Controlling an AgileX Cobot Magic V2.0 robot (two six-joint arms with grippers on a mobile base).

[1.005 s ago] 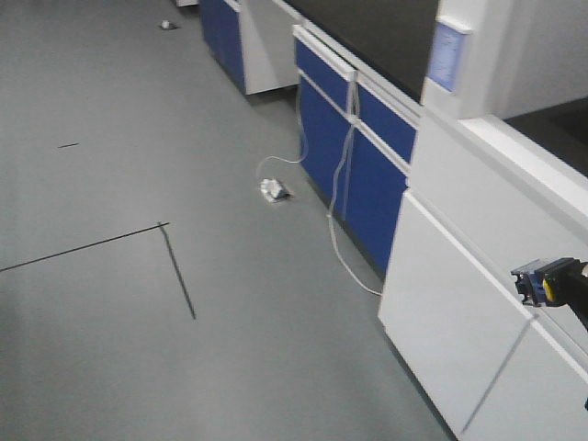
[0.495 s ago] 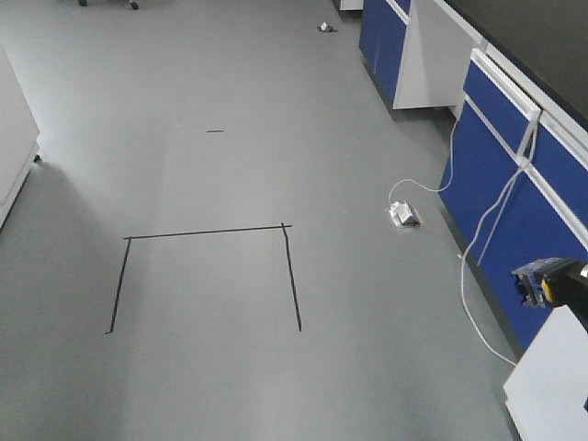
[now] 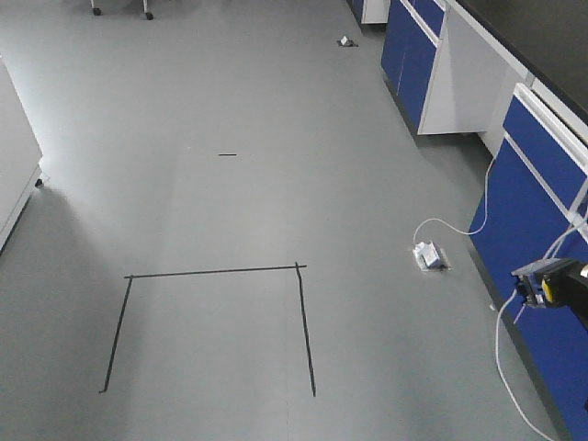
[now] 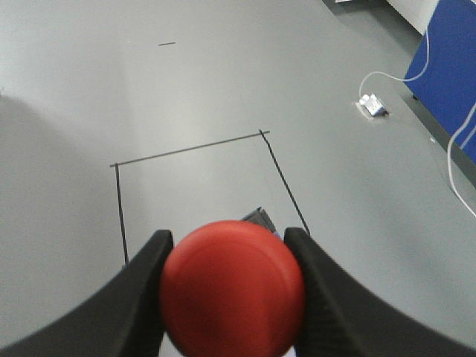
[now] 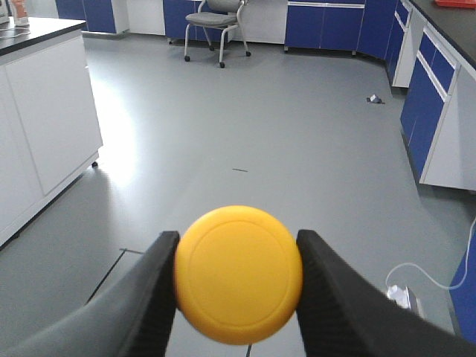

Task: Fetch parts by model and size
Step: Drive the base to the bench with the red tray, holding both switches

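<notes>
In the left wrist view my left gripper [image 4: 228, 236] is shut on the red-capped push-button switch [image 4: 232, 290]. Its round cap fills the gap between the black fingers [image 4: 141, 282], and a corner of its dark body shows behind. In the right wrist view my right gripper [image 5: 238, 236] is shut on the yellow-capped push-button switch [image 5: 238, 275], held above the floor. In the front view that switch [image 3: 544, 285] shows at the right edge with its bluish base. The left gripper is out of the front view.
A black tape square [image 3: 216, 271] marks the grey floor. Blue cabinets [image 3: 542, 175] line the right side. A white cable and floor socket [image 3: 429, 254] lie beside them. A white cabinet [image 3: 14, 156] stands at the left and an office chair [image 5: 219, 15] at the far back.
The front view has swung left: the cabinets slid to the right and the tape square came fully into view. Both grippers keep their holds.
</notes>
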